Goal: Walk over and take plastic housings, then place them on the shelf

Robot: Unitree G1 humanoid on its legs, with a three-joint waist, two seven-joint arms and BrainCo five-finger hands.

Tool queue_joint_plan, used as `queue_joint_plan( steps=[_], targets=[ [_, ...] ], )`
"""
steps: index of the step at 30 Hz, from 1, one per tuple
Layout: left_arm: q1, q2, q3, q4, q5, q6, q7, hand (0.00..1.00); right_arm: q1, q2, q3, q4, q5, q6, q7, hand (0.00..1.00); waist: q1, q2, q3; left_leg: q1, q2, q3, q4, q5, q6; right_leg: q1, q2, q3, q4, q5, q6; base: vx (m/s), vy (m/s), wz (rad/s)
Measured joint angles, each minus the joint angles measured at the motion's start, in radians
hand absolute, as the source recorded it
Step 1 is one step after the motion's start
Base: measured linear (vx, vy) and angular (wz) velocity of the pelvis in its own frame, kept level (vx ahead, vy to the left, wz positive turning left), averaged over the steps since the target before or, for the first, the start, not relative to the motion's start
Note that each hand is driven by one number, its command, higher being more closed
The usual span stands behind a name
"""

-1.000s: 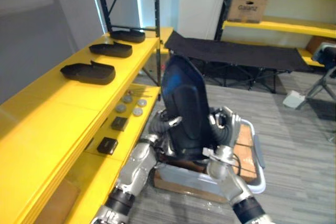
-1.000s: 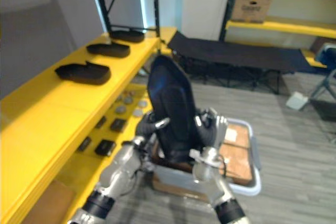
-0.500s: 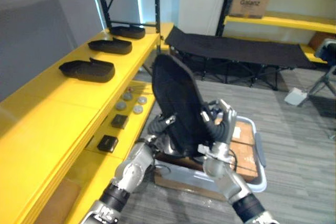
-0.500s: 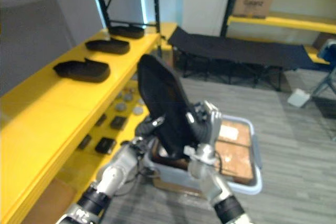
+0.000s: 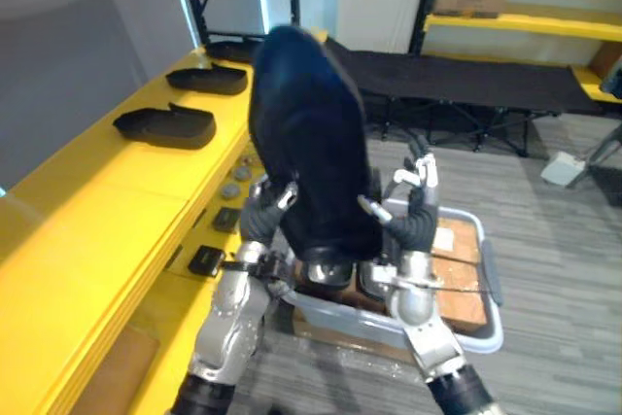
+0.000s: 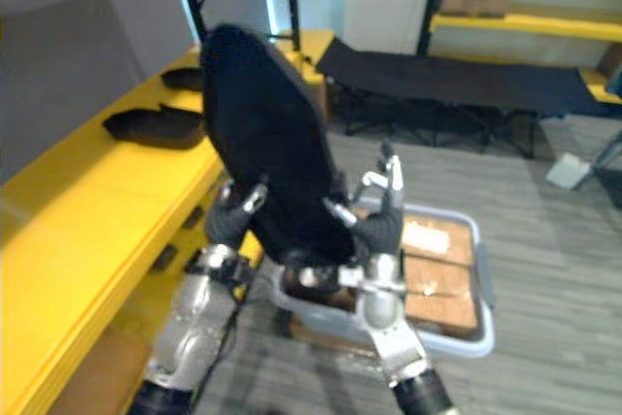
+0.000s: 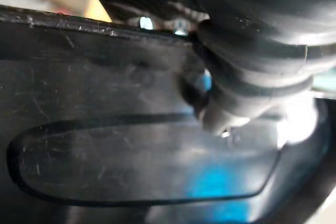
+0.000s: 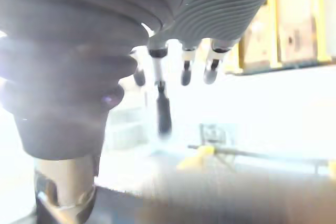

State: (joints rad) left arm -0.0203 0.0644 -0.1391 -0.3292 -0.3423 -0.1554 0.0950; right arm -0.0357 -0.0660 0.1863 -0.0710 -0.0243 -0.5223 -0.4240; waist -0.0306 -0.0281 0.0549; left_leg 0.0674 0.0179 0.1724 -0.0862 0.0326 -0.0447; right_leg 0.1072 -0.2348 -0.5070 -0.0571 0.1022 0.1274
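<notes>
A large black plastic housing [image 5: 309, 133] stands upright, raised in front of me beside the yellow shelf [image 5: 97, 211]. My left hand [image 5: 260, 216] is curled on its lower left edge, and in the left wrist view the housing's scratched black surface [image 7: 131, 156] lies right against that hand. At the housing's lower right, my right hand [image 5: 413, 221] is open, with its fingers [image 8: 163, 103] straight and pointing up. Its thumb lies close to the housing's edge.
Other black housings [image 5: 163, 126] [image 5: 206, 78] lie in a row on the shelf top. Small black parts [image 5: 204, 260] and round discs [image 5: 238, 177] sit on the lower shelf. A grey bin [image 5: 491, 279] stands on the floor below my hands; a black cot [image 5: 457, 80] is behind.
The housing has risen higher and moved left towards the shelf. My right hand has opened from its grip on the housing's right side. The left hand keeps its hold.
</notes>
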Motion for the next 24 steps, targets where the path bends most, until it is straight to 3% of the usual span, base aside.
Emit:
queue_joint_plan(
  steps=[1,4,6,9,13,18,22,24],
  targets=[
    [0.028,-0.008,0.057,-0.028,0.019,-0.057,0.012,1.0,0.025,0.015,-0.098,-0.007,0.114,0.018,0.048,0.0,-0.001,0.0,0.002,0.0,0.001,0.002,0.0,-0.003,0.001,-0.002,0.001,0.0,0.0,-0.001,0.0,0.0,0.0,0.0],
    [0.058,-0.013,0.125,-0.064,0.095,-0.146,0.069,1.0,0.081,0.009,-0.221,-0.007,0.243,0.071,0.101,0.0,-0.008,0.0,0.002,0.001,0.003,0.005,0.0,-0.002,-0.002,-0.003,0.003,0.002,0.0,0.001,0.006,0.02,0.004,-0.01],
    [0.065,-0.012,0.125,-0.078,0.152,-0.172,0.1,1.0,0.102,0.006,-0.223,-0.007,0.269,0.097,0.119,0.0,-0.012,0.0,0.002,0.002,0.006,0.014,0.0,-0.003,-0.004,-0.007,0.007,0.013,0.0,0.003,0.006,0.04,0.001,-0.11],
    [0.065,-0.035,0.113,-0.086,0.23,-0.186,0.137,1.0,0.121,0.022,-0.222,-0.007,0.292,0.141,0.144,0.0,-0.018,0.001,0.003,0.001,0.009,0.032,0.001,-0.005,-0.007,-0.019,0.009,0.025,-0.001,0.004,0.005,0.04,0.0,-0.18],
    [0.099,-0.034,0.114,-0.086,0.284,-0.189,0.18,1.0,0.157,0.026,-0.227,-0.006,0.296,0.155,0.184,0.0,-0.037,0.001,0.003,0.002,0.009,0.038,0.001,-0.01,-0.007,-0.02,0.009,0.035,-0.002,0.004,0.005,0.02,0.005,-0.03],
    [0.166,-0.034,0.166,-0.09,0.336,-0.189,0.248,1.0,0.17,0.034,-0.232,-0.006,0.338,0.156,0.276,0.0,-0.029,0.005,0.006,0.0,0.009,0.044,0.0,-0.022,-0.007,-0.02,0.008,0.037,-0.005,0.003,0.006,-0.01,0.012,-0.04],
    [0.22,-0.037,0.247,-0.164,0.361,-0.185,0.284,1.0,0.156,0.033,-0.178,0.013,0.354,0.173,0.325,0.0,-0.002,0.006,0.007,-0.032,0.0,-0.03,0.0,-0.01,-0.006,-0.004,0.003,-0.038,-0.006,-0.001,0.009,0.01,0.001,0.51],
    [0.252,-0.052,0.32,-0.211,0.355,-0.187,0.294,1.0,0.1,0.025,-0.108,0.078,0.351,0.191,0.335,0.0,0.045,0.006,0.007,-0.052,-0.008,-0.086,0.001,0.001,-0.004,0.013,0.001,-0.099,-0.006,-0.002,0.009,0.01,0.006,0.79]
  ],
)
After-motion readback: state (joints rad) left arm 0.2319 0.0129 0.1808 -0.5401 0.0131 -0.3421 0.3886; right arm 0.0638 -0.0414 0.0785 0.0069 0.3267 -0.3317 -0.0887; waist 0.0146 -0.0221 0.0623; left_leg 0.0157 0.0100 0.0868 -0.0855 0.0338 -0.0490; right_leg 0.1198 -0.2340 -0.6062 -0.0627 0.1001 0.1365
